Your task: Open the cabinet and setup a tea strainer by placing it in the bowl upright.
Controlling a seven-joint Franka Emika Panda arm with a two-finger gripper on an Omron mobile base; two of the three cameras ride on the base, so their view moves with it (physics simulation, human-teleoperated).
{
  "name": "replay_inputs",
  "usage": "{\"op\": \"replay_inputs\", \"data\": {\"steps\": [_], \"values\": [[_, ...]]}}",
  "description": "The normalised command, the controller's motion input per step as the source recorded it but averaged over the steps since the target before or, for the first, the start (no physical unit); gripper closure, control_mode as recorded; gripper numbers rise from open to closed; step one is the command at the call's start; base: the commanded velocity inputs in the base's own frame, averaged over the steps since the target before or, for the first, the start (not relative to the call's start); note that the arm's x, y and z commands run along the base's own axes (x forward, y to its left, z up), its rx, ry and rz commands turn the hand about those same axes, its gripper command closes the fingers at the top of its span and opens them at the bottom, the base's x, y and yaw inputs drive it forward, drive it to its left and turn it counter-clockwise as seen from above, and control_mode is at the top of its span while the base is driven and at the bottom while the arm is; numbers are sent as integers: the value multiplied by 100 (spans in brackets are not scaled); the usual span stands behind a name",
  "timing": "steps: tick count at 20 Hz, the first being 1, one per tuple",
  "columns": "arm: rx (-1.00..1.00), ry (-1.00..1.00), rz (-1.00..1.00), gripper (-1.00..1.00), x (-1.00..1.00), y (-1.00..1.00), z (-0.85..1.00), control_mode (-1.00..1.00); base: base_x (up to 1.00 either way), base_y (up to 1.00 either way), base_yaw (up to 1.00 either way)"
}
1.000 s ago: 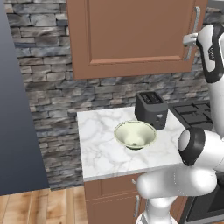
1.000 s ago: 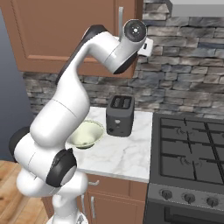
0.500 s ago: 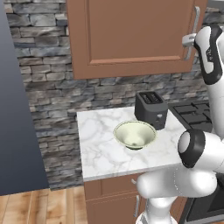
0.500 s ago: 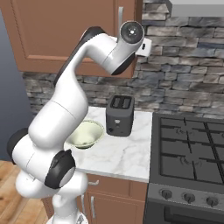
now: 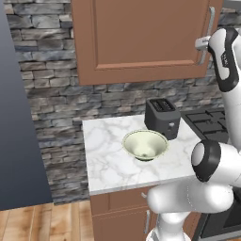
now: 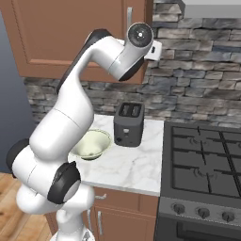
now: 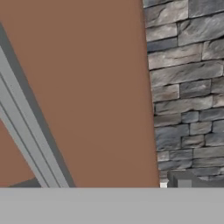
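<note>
Stone wall (image 5: 52, 94) behind marble counter (image 5: 106, 157). Cabinet (image 5: 141, 37) above counter, door closed, silver handle (image 5: 207, 35) at its right edge. Bowl (image 5: 145, 145) on counter below cabinet, just beside dark toaster (image 5: 162, 117). Gripper (image 5: 202, 44) raised at handle, touching or just off it; claw state hard to tell. Handle close in hand view (image 7: 26, 131).

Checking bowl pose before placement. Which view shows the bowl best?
Left base view: the bowl sits unobstructed on the counter, its inside and rim fully visible. In the right base view the arm hides part of it.
</note>
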Motion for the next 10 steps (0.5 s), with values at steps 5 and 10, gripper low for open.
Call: {"op": "replay_inputs", "data": {"steps": [5,10], "values": [[0,0,0,100,14,26,-1,-100,0,0,0],[0,0,0,100,16,23,0,-100,0,0,0]]}}
